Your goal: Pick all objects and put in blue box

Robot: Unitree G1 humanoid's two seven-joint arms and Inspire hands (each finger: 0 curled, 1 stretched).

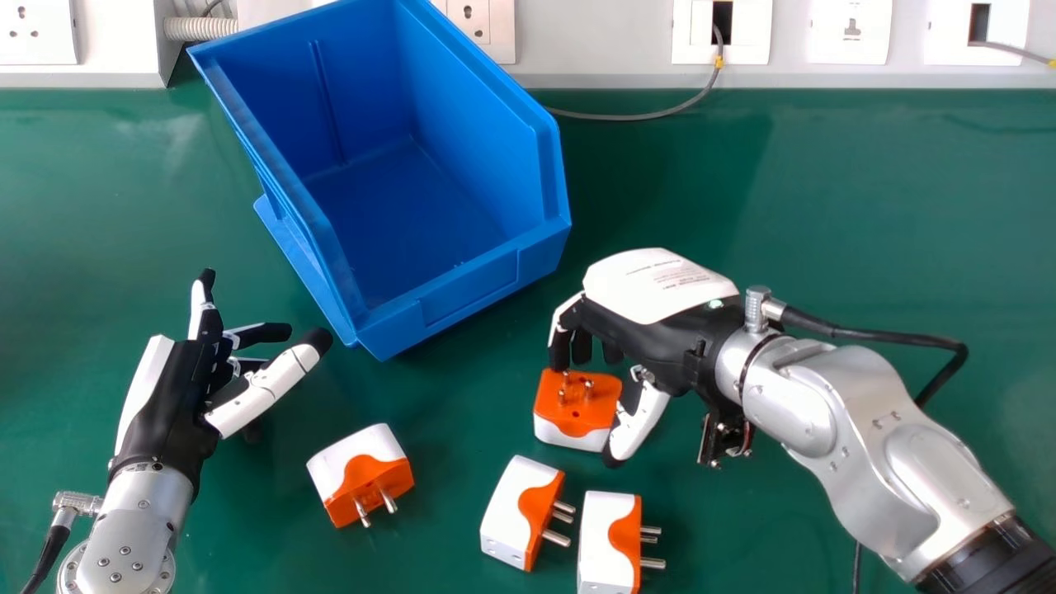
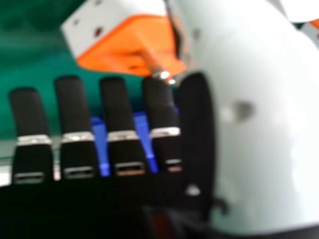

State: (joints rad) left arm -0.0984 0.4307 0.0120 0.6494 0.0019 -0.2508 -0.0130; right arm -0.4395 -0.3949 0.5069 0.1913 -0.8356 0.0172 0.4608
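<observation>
My right hand (image 1: 660,326) is over an orange and white plug adapter (image 1: 577,408) with its pins up, fingers at the far side and thumb beside the right edge, not closed round it. In the right hand view, my right hand (image 2: 117,107) has bent fingers, and the adapter (image 2: 124,47) lies just beyond the fingertips by the thumb. My left hand (image 1: 169,404) is open at the left, holding nothing. Nearer lie a tilted adapter (image 1: 360,474), a middle adapter (image 1: 521,513) and another adapter (image 1: 609,540). The blue box (image 1: 470,289) stands behind them, its low side toward me.
A white wall panel (image 1: 602,37) with sockets runs along the back of the green table (image 1: 866,206). A grey cable (image 1: 643,116) loops down from a socket behind the box. Another cable (image 1: 883,337) arches off my right wrist.
</observation>
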